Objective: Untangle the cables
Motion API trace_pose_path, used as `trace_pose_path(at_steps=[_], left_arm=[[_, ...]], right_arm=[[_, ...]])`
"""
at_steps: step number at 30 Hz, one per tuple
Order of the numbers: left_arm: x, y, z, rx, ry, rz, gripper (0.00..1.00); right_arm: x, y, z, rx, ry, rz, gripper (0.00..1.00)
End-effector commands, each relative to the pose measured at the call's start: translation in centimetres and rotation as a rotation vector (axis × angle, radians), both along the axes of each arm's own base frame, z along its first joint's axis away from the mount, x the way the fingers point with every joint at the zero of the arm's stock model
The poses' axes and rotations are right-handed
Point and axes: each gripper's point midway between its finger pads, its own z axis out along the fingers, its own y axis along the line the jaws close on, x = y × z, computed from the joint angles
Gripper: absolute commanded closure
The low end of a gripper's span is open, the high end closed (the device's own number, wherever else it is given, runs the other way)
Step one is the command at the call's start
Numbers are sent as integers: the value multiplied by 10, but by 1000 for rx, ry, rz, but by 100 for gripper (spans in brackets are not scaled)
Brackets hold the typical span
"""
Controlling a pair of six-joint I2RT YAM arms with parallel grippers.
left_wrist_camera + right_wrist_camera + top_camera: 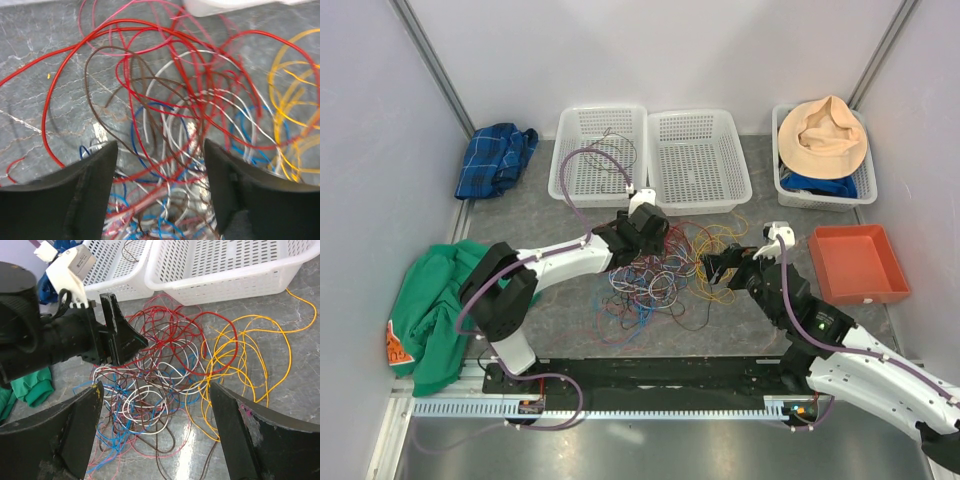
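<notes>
The cables [660, 270] are lying in one loose tangle on the middle of the grey surface [520, 215], just near of two white baskets [698, 160]. Red, brown, white and blue ones are crossing each other at its centre, and yellow ones are spreading out to the right. The left gripper [160, 145] is hanging low over the far left part of the heap, its jaws standing wide apart with red and brown loops showing between them and nothing clamped. The right gripper [156, 387] is pointing at the tangle from the near right, its jaws also spread wide and gripping nothing. A red tray [857, 263] is sitting well apart to the right.
</notes>
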Motion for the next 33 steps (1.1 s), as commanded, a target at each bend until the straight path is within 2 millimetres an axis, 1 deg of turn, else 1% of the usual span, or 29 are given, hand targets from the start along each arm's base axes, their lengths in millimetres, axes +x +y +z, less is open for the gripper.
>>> trace_pose_path(at_steps=[1, 3, 4, 5, 6, 7, 8, 10, 11, 12, 13, 14, 16, 17, 18, 19, 20, 22, 23, 25, 26, 27, 28, 29, 31, 32, 33], left_arm=[[29, -10, 24, -122, -67, 55, 46], [33, -6, 31, -130, -84, 60, 65], [33, -5, 36, -132, -94, 58, 83], [31, -4, 55, -157, -124, 53, 92], [27, 0, 60, -154, -129, 48, 98], [23, 1, 73, -169, -152, 42, 98], [16, 3, 103, -213, -198, 27, 98], [2, 5, 132, -237, -237, -20, 98], [-6, 8, 171, -295, -293, -40, 98], [-12, 9, 188, -311, -317, -67, 98], [-22, 6, 202, -335, -326, -110, 98], [-32, 11, 242, -393, -389, -135, 98], [-47, 9, 274, -442, -426, -202, 98], [-53, 11, 304, -471, -474, -230, 98], [-60, 11, 318, -488, -485, -261, 98], [-64, 13, 326, -483, -488, -278, 98], [-68, 16, 352, -498, -528, -294, 98], [-71, 21, 372, -501, -565, -302, 98], [-73, 27, 390, -497, -606, -301, 98], [-71, 34, 405, -485, -644, -278, 98], [-72, 41, 423, -483, -687, -271, 98], [-71, 45, 431, -479, -704, -258, 98], [-69, 43, 435, -473, -710, -258, 98], [-73, 48, 455, -490, -747, -259, 98], [-74, 45, 467, -498, -755, -278, 98], [-74, 43, 480, -513, -775, -282, 98], [-74, 41, 486, -515, -780, -293, 98]], right_arm=[[-2, -3, 5, 23, -3, -7, 5], [-3, -4, 4, 19, 0, -7, 5], [-3, -4, 4, 18, 1, -7, 5], [-3, -4, 3, 17, 2, -7, 5], [-3, -4, 4, 18, 0, -8, 5], [-3, -4, 5, 22, -1, -8, 5], [-3, -4, 5, 22, -2, -7, 5], [-3, -4, 7, 24, -6, -6, 5], [-2, -4, 7, 25, -5, -7, 5], [-2, -3, 8, 25, -8, -3, 5], [-2, -1, 9, 30, -11, 0, 5], [-2, 2, 10, 31, -10, 12, 5], [-2, 5, 14, 44, -17, 26, 5], [-3, 8, 16, 49, -20, 40, 5], [-3, 10, 18, 54, -23, 51, 5], [-3, 12, 22, 61, -31, 57, 5], [-5, 14, 24, 68, -34, 77, 5], [-7, 15, 30, 81, -46, 87, 5], [-8, 15, 33, 88, -53, 92, 5], [-10, 15, 37, 94, -63, 102, 5], [-11, 13, 40, 99, -73, 106, 5], [-12, 13, 41, 103, -78, 109, 5], [-13, 14, 44, 110, -83, 116, 5], [-15, 14, 46, 116, -91, 125, 5], [-17, 23, 53, 142, -111, 169, 5], [-18, 26, 55, 150, -116, 184, 5], [-19, 29, 58, 157, -123, 198, 5]])
